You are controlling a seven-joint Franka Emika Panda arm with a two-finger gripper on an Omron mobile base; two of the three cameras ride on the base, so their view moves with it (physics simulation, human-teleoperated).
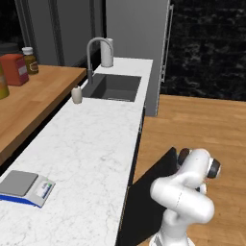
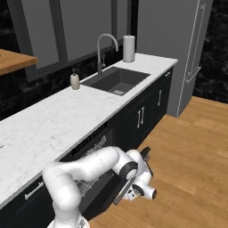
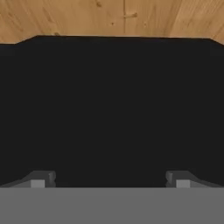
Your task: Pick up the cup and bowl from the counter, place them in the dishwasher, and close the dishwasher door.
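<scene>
In the left base view the white marble table (image 1: pixel 91 144) carries a scale (image 1: pixel 24 187) near and a sink (image 1: pixel 115 87) far, and the black door (image 1: pixel 149 197) hangs partly open below its right edge beside the arm. In the right base view the wire rack (image 2: pixel 91 153) shows inside the dishwasher (image 2: pixel 87 156), with the arm reaching low to the door's edge. In the hand view the claw (image 3: pixel 110 180) is spread wide and empty, its fingertips (image 3: pixel 40 179) close against the door, wood floor (image 3: pixel 122 17) beyond.
</scene>
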